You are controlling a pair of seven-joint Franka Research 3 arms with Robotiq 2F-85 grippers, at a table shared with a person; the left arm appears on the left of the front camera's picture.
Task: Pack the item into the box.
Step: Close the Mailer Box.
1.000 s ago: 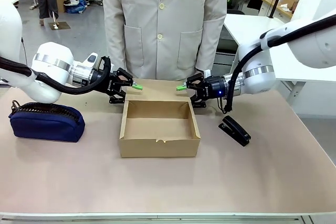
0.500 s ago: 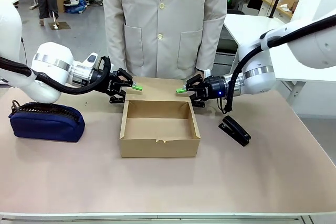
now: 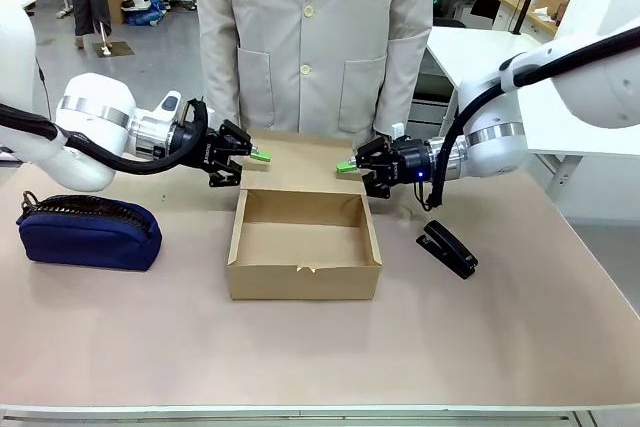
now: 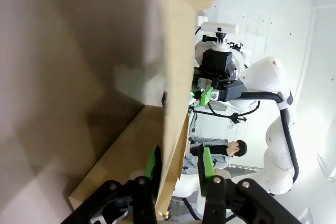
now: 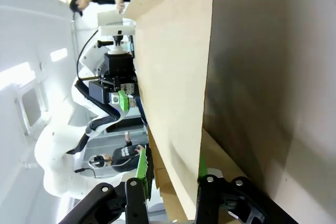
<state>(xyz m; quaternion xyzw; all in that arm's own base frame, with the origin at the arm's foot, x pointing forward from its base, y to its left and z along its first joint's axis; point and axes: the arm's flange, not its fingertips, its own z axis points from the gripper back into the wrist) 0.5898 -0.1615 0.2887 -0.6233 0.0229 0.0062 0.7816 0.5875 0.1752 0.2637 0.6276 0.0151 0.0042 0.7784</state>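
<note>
The left fingers (image 3: 260,157) and right fingers (image 3: 346,166) loosely straddle the lid flap (image 3: 300,150) of the box (image 3: 303,282); uneven pulling could tear it.

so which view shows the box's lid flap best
The front view: the whole lid flap shows along the far side of the box, with the left gripper and right gripper loosely around its ends. Each wrist view gives a close, slanted stretch of flap between that gripper's own pads.
</note>
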